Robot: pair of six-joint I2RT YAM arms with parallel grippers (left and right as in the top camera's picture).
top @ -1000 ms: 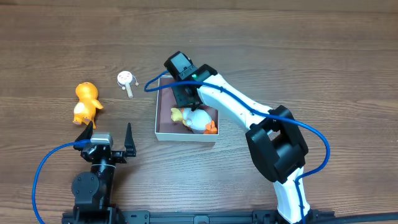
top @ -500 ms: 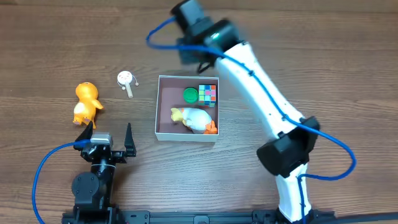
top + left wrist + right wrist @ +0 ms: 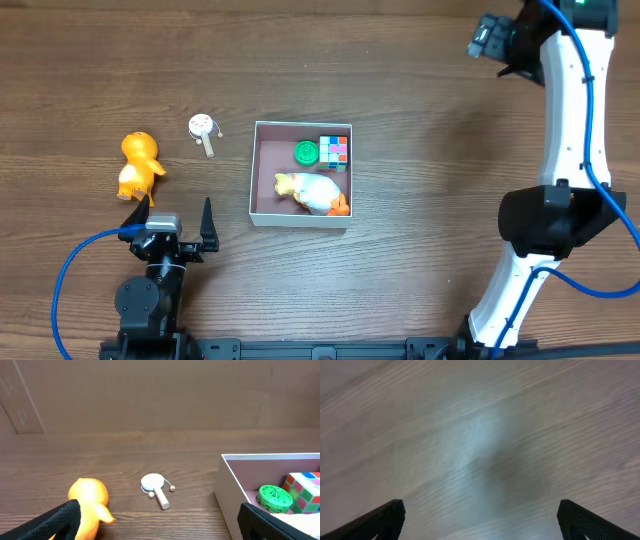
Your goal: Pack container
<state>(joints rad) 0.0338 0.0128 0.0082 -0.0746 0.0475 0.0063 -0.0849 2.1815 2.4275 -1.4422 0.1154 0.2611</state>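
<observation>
Cube, disc and toy bird in the container; paddle toy and duck left of it, on the table.

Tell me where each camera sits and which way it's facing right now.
Overhead: above the table, looking straight down at the container and both arms, left gripper and right gripper.
Left wrist: low, facing across the table at the orange duck and container wall; its fingers frame the bottom corners.
Right wrist: pointed at blurred bare wood; only its fingers show.
Shared: overhead and left wrist both show the duck and container.
</observation>
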